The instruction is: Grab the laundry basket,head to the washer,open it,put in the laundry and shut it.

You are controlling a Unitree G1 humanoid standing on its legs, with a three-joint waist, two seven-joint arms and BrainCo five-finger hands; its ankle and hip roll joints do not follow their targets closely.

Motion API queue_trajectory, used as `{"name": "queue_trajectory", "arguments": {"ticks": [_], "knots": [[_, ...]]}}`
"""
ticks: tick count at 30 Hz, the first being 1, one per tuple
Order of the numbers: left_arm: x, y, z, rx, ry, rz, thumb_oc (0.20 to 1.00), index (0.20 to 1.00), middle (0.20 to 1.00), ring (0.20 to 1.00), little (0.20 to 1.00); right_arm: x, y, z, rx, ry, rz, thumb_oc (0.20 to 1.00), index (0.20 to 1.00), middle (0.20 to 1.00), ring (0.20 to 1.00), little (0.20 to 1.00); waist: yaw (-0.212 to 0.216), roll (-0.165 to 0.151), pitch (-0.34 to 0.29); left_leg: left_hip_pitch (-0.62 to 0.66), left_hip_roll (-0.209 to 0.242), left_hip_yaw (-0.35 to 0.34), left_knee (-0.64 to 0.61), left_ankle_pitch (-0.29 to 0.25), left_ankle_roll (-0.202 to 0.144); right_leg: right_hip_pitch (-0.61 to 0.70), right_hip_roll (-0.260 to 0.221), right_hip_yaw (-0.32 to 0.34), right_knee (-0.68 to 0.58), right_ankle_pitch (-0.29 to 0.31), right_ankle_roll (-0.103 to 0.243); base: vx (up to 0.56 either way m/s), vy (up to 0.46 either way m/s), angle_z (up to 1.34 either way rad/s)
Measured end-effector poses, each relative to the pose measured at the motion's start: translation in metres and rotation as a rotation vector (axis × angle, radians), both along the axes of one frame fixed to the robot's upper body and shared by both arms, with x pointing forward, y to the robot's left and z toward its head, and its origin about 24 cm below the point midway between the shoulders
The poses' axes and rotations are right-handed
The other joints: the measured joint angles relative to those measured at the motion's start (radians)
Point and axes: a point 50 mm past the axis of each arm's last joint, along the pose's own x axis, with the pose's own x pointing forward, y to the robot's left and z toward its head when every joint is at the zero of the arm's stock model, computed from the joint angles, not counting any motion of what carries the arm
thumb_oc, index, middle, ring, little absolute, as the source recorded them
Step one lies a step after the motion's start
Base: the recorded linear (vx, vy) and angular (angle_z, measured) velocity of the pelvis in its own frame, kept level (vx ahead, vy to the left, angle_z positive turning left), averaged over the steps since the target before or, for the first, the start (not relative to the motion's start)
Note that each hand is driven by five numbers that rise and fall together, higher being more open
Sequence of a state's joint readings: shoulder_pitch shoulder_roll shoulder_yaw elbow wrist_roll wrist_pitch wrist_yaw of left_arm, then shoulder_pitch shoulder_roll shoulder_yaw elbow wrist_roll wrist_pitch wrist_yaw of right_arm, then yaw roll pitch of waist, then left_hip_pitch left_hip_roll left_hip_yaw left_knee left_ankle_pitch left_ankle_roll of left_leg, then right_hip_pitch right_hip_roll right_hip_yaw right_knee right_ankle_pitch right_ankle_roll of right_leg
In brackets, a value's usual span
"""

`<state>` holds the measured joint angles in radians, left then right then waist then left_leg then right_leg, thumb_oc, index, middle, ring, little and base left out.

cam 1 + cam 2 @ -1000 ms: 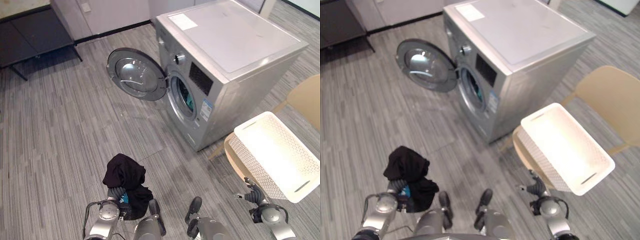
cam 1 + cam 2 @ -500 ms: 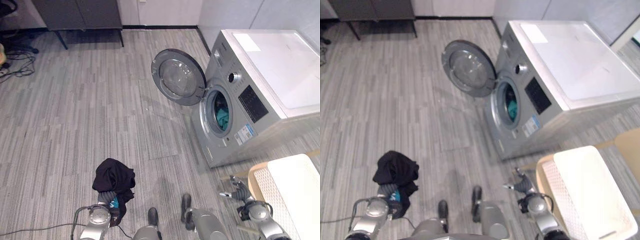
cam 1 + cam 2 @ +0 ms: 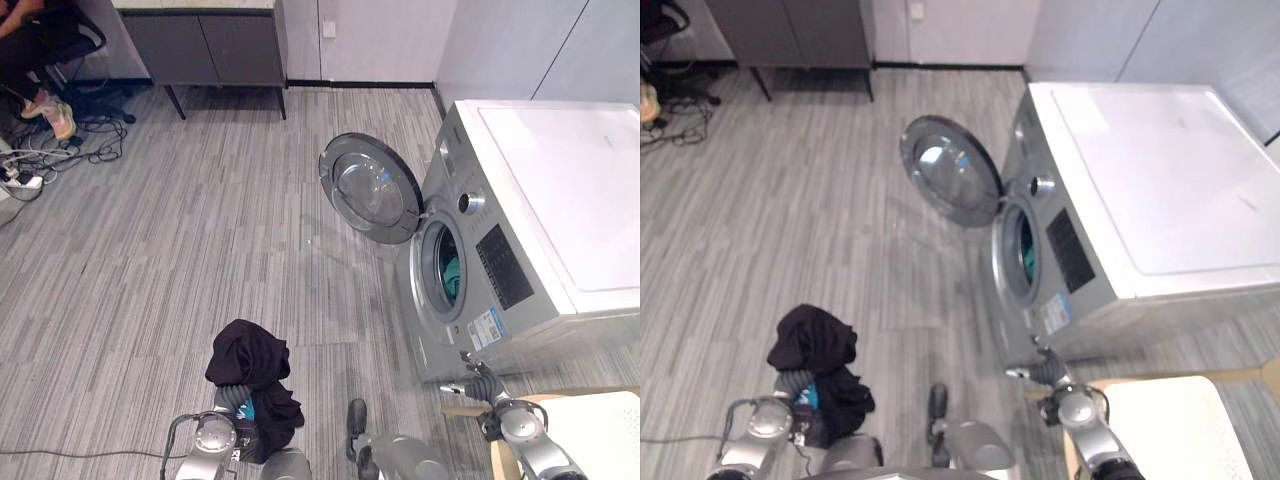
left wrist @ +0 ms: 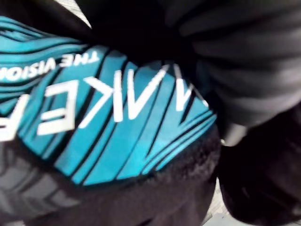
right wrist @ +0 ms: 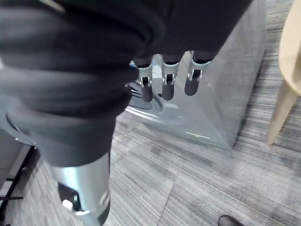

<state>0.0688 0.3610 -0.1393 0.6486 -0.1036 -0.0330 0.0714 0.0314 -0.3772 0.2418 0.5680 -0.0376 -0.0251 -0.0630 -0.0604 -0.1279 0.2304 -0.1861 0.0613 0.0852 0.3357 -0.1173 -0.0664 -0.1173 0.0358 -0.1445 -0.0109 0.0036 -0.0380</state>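
Grey plank floor (image 3: pixel 180 260) lies bare from 9 to 12 o'clock. The washer (image 3: pixel 540 230) stands at 2 o'clock, door (image 3: pixel 368 188) swung open, teal laundry inside. Left hand (image 3: pixel 238 402) at 7 o'clock grips a black garment (image 3: pixel 248 355). Right hand (image 5: pixel 164 77) hangs with relaxed fingers, empty, beside the basket (image 3: pixel 600 440) at 5 o'clock.

Silver-grey arms end in dark ribbed wrist covers; the right hand (image 5: pixel 164 80) has silver fingers (image 5: pixel 146 87) with dark tips.
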Motion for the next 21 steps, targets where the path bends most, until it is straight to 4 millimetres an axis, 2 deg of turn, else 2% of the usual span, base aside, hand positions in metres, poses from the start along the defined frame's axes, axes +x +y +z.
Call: {"name": "queue_trajectory", "arguments": {"ticks": [1, 2, 4, 5, 6, 7, 8, 10, 12, 13, 16, 17, 18, 19, 20, 21], "knots": [[0.0, 0.0, 0.0, 0.0, 0.003, 0.001, 0.2, 0.2, 0.2, 0.2, 0.2, -0.001, 0.0, -0.001, -0.001, 0.005, -0.002, 1.0, 1.0, 1.0, 1.0, 1.0, 0.004, -0.002, 0.001, -0.008, -0.006, -0.012, -0.04, 0.003, 0.001, 0.001, 0.001, 0.007, -0.006, 0.0, 0.0, 0.22, 0.07, -0.24], [0.0, 0.0, -0.001, 0.001, 0.008, 0.002, 0.2, 0.2, 0.2, 0.2, 0.2, -0.004, -0.001, -0.004, -0.004, 0.022, -0.008, 1.0, 1.0, 1.0, 1.0, 1.0, 0.013, -0.005, 0.003, -0.026, -0.027, -0.028, -0.164, 0.052, -0.008, 0.021, 0.006, 0.028, -0.03, 0.0, 0.0, 0.16, 0.055, -0.24], [-0.004, 0.003, -0.004, 0.007, 0.03, 0.012, 0.2, 0.2, 0.2, 0.2, 0.2, -0.008, -0.004, -0.008, -0.014, 0.045, -0.021, 1.0, 1.0, 1.0, 1.0, 1.0, 0.019, 0.004, 0.005, -0.041, -0.031, -0.06, -0.226, 0.109, -0.013, 0.041, 0.02, 0.036, -0.037, 0.001, 0.001, 0.21, 0.096, -0.32], [-0.005, 0.003, -0.005, 0.009, 0.038, 0.015, 0.2, 0.2, 0.2, 0.2, 0.2, -0.01, -0.005, -0.009, -0.016, 0.053, -0.022, 1.0, 1.0, 1.0, 1.0, 1.0, 0.033, 0.008, 0.007, -0.043, -0.028, -0.075, -0.251, 0.126, -0.017, 0.047, 0.028, 0.047, -0.031, 0.0, 0.0, 0.37, 0.206, -0.35], [-0.005, 0.004, -0.006, 0.013, 0.042, 0.017, 0.2, 0.2, 0.2, 0.2, 0.2, -0.011, -0.006, -0.011, -0.021, 0.058, -0.026, 1.0, 1.0, 1.0, 1.0, 1.0, 0.036, 0.012, 0.008, -0.059, -0.028, -0.097, -0.26, 0.139, -0.036, 0.054, 0.038, 0.068, -0.032, -0.001, 0.0, 0.2, 0.126, -0.36], [-0.004, 0.004, -0.005, 0.014, 0.039, 0.019, 0.2, 0.2, 0.2, 0.2, 0.2, -0.011, -0.005, -0.011, -0.021, 0.059, -0.027, 1.0, 1.0, 1.0, 1.0, 1.0, 0.042, 0.01, 0.01, -0.061, -0.026, -0.109, -0.29, 0.148, -0.037, 0.055, 0.042, 0.082, -0.027, -0.001, 0.001, 0.45, 0.275, -0.69], [-0.007, 0.004, -0.007, 0.016, 0.049, 0.024, 0.2, 0.2, 0.2, 0.2, 0.2, -0.013, -0.009, -0.014, -0.032, 0.074, -0.048, 1.0, 1.0, 1.0, 1.0, 1.0, 0.065, 0.019, 0.015, -0.066, -0.008, -0.21, -0.38, 0.172, -0.046, 0.05, 0.068, 0.152, -0.005, -0.002, -0.002, 0.41, 0.26, -0.81], [-0.008, 0.004, -0.008, 0.015, 0.057, 0.028, 0.2, 0.2, 0.2, 0.2, 0.2, -0.011, -0.012, -0.013, -0.045, 0.075, -0.051, 1.0, 1.0, 1.0, 1.0, 1.0, 0.065, 0.033, 0.024, -0.084, 0.015, -0.253, -0.38, 0.18, -0.053, 0.071, 0.083, 0.178, -0.008, -0.002, -0.003, 0.45, 0.335, -0.75], [-0.007, 0.005, -0.007, 0.013, 0.052, 0.031, 0.2, 0.2, 0.2, 0.2, 0.2, -0.009, -0.015, -0.015, -0.055, 0.09, -0.059, 1.0, 1.0, 1.0, 1.0, 1.0, 0.077, 0.036, 0.026, -0.073, 0.022, -0.286, -0.366, 0.18, -0.051, 0.069, 0.093, 0.235, 0.013, -0.006, -0.008, 0.41, 0.334, -1.01], [-0.006, 0.004, -0.007, 0.009, 0.05, 0.03, 0.2, 0.2, 0.2, 0.2, 0.2, -0.007, -0.018, -0.014, -0.058, 0.086, -0.074, 1.0, 1.0, 1.0, 1.0, 1.0, 0.088, 0.043, 0.024, -0.08, 0.016, -0.254, -0.293, 0.184, -0.028, 0.074, 0.087, 0.259, 0.029, -0.014, -0.022, 0.44, 0.341, -1.02], [-0.003, 0.001, -0.007, 0.002, 0.045, 0.024, 0.2, 0.2, 0.2, 0.2, 0.2, -0.014, -0.023, -0.017, -0.061, 0.108, -0.099, 1.0, 1.0, 1.0, 1.0, 1.0, 0.059, 0.062, 0.014, -0.065, -0.008, -0.22, -0.225, 0.183, 0.0, 0.092, 0.073, 0.26, 0.043, -0.036, -0.039, 0.24, 0.201, -0.36], [0.003, 0.0, -0.003, 0.002, 0.023, 0.014, 0.2, 0.2, 0.2, 0.2, 0.2, -0.02, -0.022, -0.019, -0.058, 0.119, -0.1, 1.0, 1.0, 1.0, 1.0, 1.0, 0.052, 0.076, 0.002, -0.018, -0.006, -0.199, -0.244, 0.198, 0.014, 0.082, 0.071, 0.269, 0.098, -0.084, -0.031, 0.27, 0.257, -0.38], [0.003, 0.0, -0.003, 0.004, 0.027, 0.013, 0.2, 0.2, 0.2, 0.2, 0.2, -0.023, -0.019, -0.022, -0.053, 0.131, -0.092, 1.0, 1.0, 1.0, 1.0, 1.0, 0.048, 0.068, -0.003, -0.011, -0.005, -0.158, -0.249, 0.208, 0.033, 0.066, 0.054, 0.267, 0.155, -0.119, -0.012, 0.3, 0.341, -0.7], [0.007, 0.001, 0.0, 0.008, 0.008, 0.011, 0.2, 0.2, 0.2, 0.2, 0.2, -0.023, -0.014, -0.022, -0.051, 0.134, -0.067, 1.0, 1.0, 1.0, 1.0, 1.0, 0.06, 0.057, -0.011, 0.003, -0.017, -0.11, -0.254, 0.188, 0.058, 0.013, 0.02, 0.255, 0.281, -0.162, 0.019, 0.3, 0.338, -0.57], [0.008, 0.001, 0.001, 0.013, 0.008, 0.003, 0.2, 0.2, 0.2, 0.2, 0.2, -0.022, -0.011, -0.022, -0.046, 0.129, -0.058, 1.0, 1.0, 1.0, 1.0, 1.0, 0.049, 0.046, -0.017, 0.013, -0.033, -0.086, -0.24, 0.168, 0.076, -0.015, -0.017, 0.248, 0.349, -0.149, 0.03, 0.22, 0.26, -0.85], [0.008, 0.006, 0.002, 0.03, 0.011, 0.006, 0.2, 0.2, 0.2, 0.2, 0.2, -0.018, -0.004, -0.021, -0.029, 0.115, -0.044, 1.0, 1.0, 1.0, 1.0, 1.0, 0.047, 0.029, -0.019, 0.038, -0.049, -0.046, -0.253, 0.155, 0.093, -0.055, -0.056, 0.239, 0.435, -0.134, 0.068, 0.16, 0.154, -0.71]]}}
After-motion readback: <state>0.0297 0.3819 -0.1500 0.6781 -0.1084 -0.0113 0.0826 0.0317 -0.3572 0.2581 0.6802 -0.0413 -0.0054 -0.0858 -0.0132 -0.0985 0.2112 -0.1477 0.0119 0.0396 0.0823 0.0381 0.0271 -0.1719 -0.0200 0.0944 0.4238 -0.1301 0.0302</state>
